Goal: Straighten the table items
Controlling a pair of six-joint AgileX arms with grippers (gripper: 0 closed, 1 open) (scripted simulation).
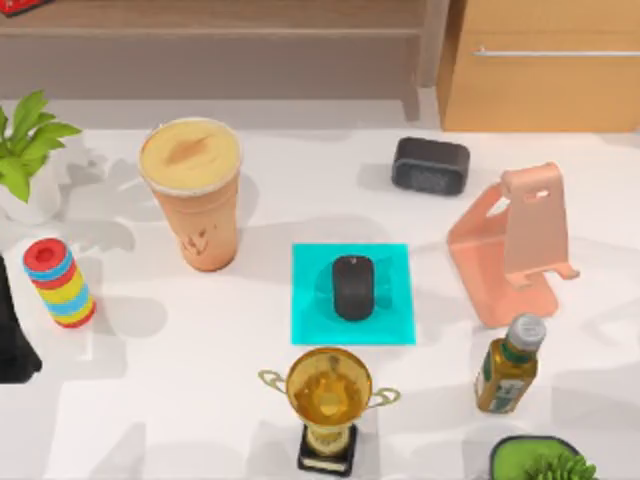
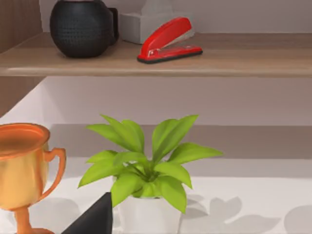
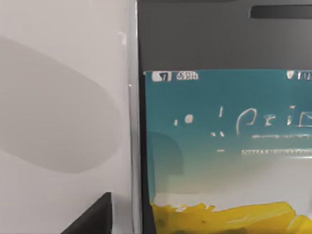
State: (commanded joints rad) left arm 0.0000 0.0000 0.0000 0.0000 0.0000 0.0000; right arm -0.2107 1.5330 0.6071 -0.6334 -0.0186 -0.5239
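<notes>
The black oval mouse lies lengthwise on a cyan pad at the middle of the white table. The tall tan drink cup with its foamy top stands upright at the back left. The right wrist view looks closely at the smartphone, with its silver edge, teal and yellow screen, lying flat on the white surface. A dark part of my right gripper sits beside that edge. My left arm is parked at the table's left edge, and a dark part of its gripper shows.
A gold trophy stands in front of the pad and a striped ring stack at the left. A pink phone stand, black speaker and bottle fill the right side. Potted plants stand at corners. A shelf holds a red stapler.
</notes>
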